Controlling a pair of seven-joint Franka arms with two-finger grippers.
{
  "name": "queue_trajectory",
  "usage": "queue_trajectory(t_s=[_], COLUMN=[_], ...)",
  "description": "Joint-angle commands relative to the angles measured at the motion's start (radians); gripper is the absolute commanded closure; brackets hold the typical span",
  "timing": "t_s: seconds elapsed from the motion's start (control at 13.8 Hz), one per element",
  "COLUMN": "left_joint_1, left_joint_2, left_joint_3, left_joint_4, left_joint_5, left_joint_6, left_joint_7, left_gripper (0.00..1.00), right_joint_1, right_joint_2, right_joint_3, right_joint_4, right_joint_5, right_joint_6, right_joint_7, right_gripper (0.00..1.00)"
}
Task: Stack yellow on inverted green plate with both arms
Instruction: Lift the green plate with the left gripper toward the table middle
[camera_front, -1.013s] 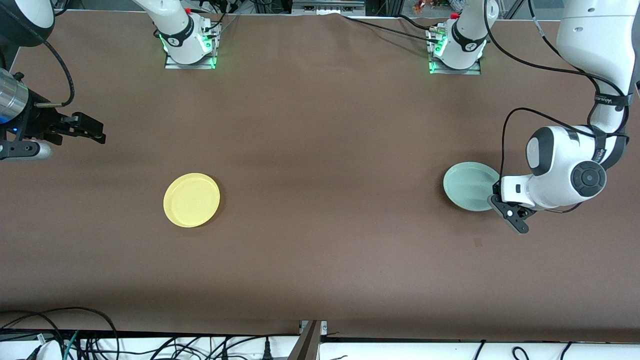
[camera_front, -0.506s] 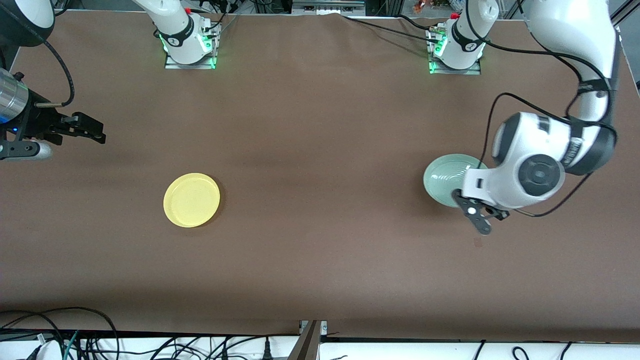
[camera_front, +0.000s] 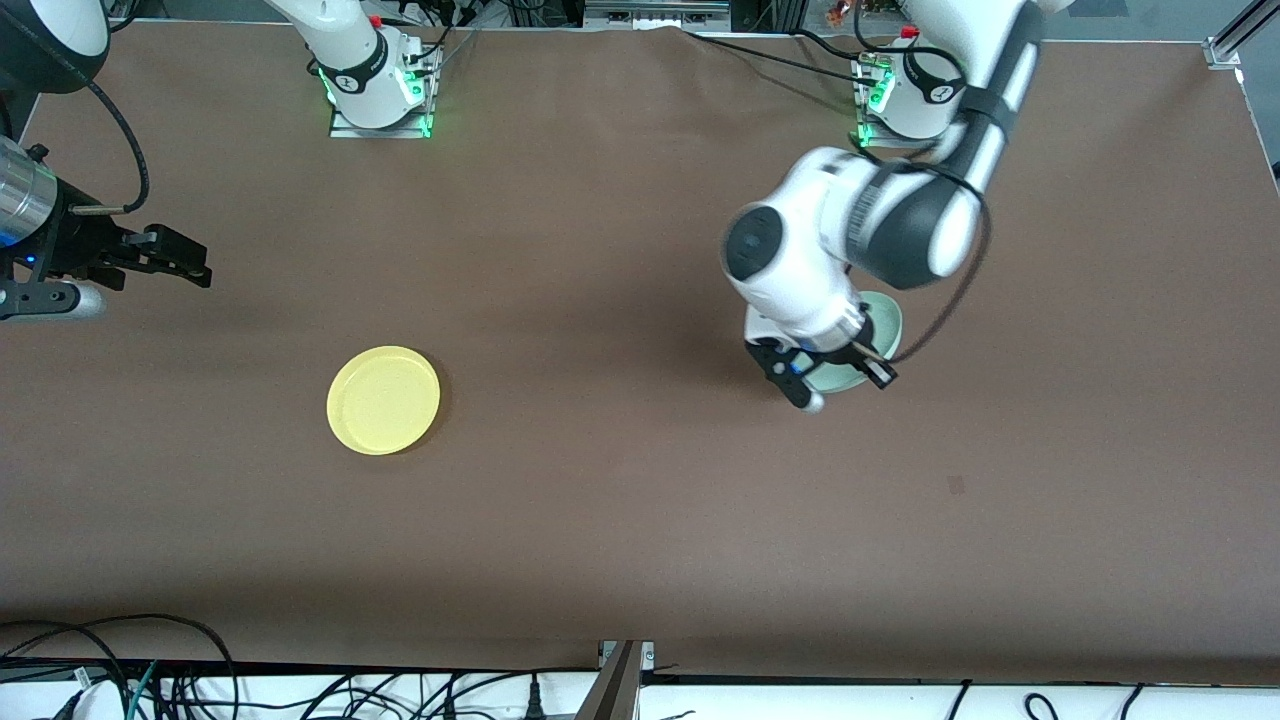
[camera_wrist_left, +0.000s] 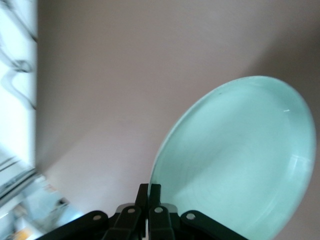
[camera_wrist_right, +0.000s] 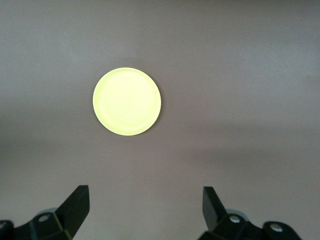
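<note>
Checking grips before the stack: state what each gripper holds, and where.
Left gripper pinches the green plate by its rim, lifted. Right gripper is open, empty, waiting.

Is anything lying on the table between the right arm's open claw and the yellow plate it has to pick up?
Nothing visible does. The right claw hangs open above bare brown table, with the yellow plate in plain sight on it. The only other object, the green plate, is pinched at its rim by the left claw.

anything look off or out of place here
Only the green plate: it isn't lying on the table but hangs tilted in the air, pinched at its rim by the shut left gripper. The yellow plate lies flat, untouched. The right gripper waits open above it.
</note>
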Motion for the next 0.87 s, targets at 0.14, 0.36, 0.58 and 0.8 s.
queue_trajectory(t_s=[0.14,0.36,0.58,0.8], left_joint_1=[-0.175,-0.289,-0.327,-0.37], left_joint_2=[0.092,0.198,0.253,0.307], left_joint_3=[0.024,0.027,0.027,0.027], left_joint_4=[0.035,0.064,0.107,0.11], left_joint_5=[0.118,0.246,0.244,0.243], left_joint_6=[-0.031,-0.109,-0.144,-0.161], left_joint_7=[-0.341,-0.583,-0.651,-0.762], left_gripper=[1.0,1.0,1.0,1.0], right_joint_1=[0.001,0.001,0.001,0.001], right_joint_2=[0.004,0.004,0.004,0.004], right_joint_3=[0.001,0.001,0.001,0.001], right_joint_4=[0.016,0.018,0.018,0.018], right_joint_5=[-0.015,-0.015,-0.015,-0.013], right_joint_6=[-0.012,-0.012,-0.012,-0.013], right_joint_7=[-0.007,-0.006,-0.006,-0.006], right_gripper=[0.0,0.0,0.0,0.0])
